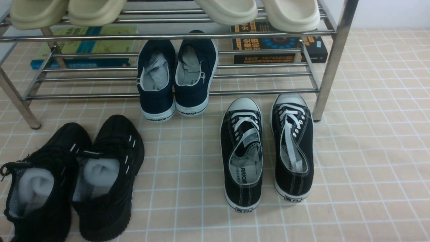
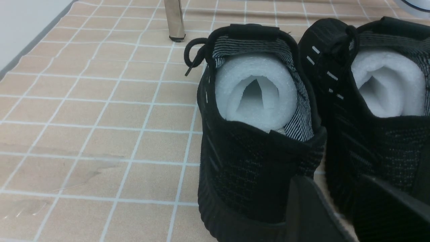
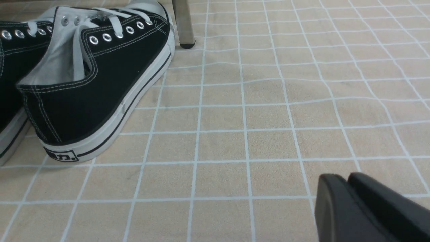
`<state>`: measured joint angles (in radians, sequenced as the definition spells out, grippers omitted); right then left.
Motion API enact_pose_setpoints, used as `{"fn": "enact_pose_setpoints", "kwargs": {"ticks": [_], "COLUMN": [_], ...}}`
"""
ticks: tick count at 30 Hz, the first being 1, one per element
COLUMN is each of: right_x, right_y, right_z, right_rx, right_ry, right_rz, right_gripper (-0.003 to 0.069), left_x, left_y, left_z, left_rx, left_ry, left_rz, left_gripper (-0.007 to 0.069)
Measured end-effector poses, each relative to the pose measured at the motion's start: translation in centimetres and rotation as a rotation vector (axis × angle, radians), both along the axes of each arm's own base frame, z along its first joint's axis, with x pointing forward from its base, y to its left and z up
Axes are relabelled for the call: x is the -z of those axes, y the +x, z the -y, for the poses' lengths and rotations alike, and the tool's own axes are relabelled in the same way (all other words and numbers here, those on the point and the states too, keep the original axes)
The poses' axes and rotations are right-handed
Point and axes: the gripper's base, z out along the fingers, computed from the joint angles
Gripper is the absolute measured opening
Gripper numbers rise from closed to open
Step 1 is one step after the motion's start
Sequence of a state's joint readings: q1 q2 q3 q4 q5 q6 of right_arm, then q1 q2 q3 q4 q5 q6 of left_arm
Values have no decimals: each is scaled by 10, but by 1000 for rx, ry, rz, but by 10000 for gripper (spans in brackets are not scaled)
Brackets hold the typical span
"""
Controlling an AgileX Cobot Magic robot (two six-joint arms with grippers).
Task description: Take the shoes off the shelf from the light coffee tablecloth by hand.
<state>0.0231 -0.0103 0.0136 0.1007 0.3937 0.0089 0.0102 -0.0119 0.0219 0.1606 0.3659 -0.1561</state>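
The shoes, black canvas sneakers with white laces and toe caps, stand side by side on the light coffee tablecloth, toes toward the chrome shelf, just in front of its right leg. In the right wrist view the nearer sneaker shows heel-on, beside the shelf leg. My right gripper is shut and empty, low over bare cloth to the right of the sneakers. My left gripper is slightly open and empty, right behind the heels of the black knit sneakers. Neither gripper shows in the front view.
Navy slip-ons sit on the shelf's lower tier. All-black knit sneakers with white foam inside stand front left. Cream slippers lie on the top tier. Books lie behind the shelf.
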Motion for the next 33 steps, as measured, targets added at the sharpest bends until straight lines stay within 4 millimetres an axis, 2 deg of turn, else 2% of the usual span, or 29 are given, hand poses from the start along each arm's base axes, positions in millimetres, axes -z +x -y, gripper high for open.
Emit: {"fn": "enact_pose_setpoints", "kwargs": {"ticks": [5, 33], "right_x": [0, 0], "right_y": [0, 0], "right_z": [-2, -2], "right_rx": [-43, -48], "right_ry": [0, 0], "right_rz": [0, 0], "right_gripper": [76, 108], "left_x": [0, 0], "left_y": [0, 0], "left_z": [0, 0], "left_rx": [0, 0], "left_ry": [0, 0], "left_rz": [0, 0], "left_gripper": [239, 239]}}
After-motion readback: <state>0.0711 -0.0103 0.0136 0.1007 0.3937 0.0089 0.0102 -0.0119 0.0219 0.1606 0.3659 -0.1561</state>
